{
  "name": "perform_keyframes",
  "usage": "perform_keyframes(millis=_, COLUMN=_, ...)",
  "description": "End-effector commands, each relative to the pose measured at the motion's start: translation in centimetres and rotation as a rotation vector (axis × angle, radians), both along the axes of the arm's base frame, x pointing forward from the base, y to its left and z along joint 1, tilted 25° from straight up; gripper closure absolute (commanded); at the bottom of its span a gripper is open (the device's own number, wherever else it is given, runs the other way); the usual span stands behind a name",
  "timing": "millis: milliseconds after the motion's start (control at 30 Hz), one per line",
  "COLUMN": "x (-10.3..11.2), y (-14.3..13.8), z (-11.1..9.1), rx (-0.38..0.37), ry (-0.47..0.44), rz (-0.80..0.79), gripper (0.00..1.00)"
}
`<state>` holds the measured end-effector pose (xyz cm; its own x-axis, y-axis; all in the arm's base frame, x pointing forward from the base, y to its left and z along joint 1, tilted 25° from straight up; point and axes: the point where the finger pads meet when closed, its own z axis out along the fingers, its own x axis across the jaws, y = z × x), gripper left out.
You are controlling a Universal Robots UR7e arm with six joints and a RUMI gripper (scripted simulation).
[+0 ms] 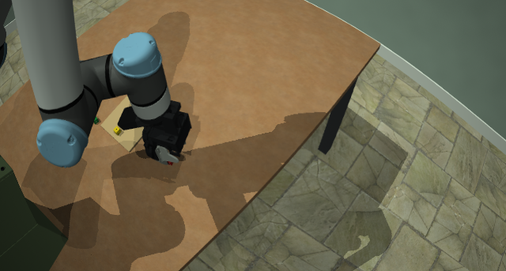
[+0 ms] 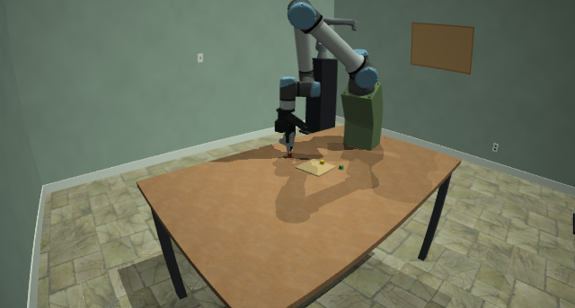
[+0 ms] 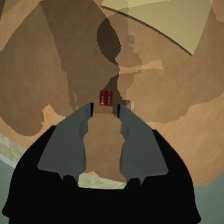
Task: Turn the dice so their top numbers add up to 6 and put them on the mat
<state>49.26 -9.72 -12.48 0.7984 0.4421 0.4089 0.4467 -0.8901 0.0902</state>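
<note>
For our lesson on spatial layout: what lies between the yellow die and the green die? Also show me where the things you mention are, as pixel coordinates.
Only mat edge and tabletop lie between the yellow die (image 1: 117, 130) (image 2: 322, 162) and green die (image 1: 96, 121) (image 2: 341, 167).

A corkboard (image 2: 442, 48) on a green wall (image 2: 377, 43), above a stone-tiled floor (image 1: 427, 208) (image 2: 76, 227).
</note>
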Motion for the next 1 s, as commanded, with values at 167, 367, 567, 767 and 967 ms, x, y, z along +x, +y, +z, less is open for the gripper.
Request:
perform_keyframes(millis=167, x=0.5, y=0.1, z=-0.9, rx=-0.001, ry=-0.001, rz=0.001, gripper=0.82)
perform_keyframes(millis=367, x=0.8, y=0.2, z=-1.5, rx=-0.001, ry=-0.001, rz=0.001, gripper=0.82)
perform_keyframes(millis=567, x=0.9, y=0.2, z=-1.8, rx=-0.001, ry=-0.001, rz=0.001, gripper=0.82)
perform_keyframes(millis=767, x=0.9, y=0.2, z=-1.9, rx=-0.001, ry=-0.001, rz=0.001, gripper=0.82)
perform_keyframes(millis=967, x=0.9, y=0.2, z=-1.9, rx=-0.001, ry=-0.001, rz=0.001, gripper=0.82)
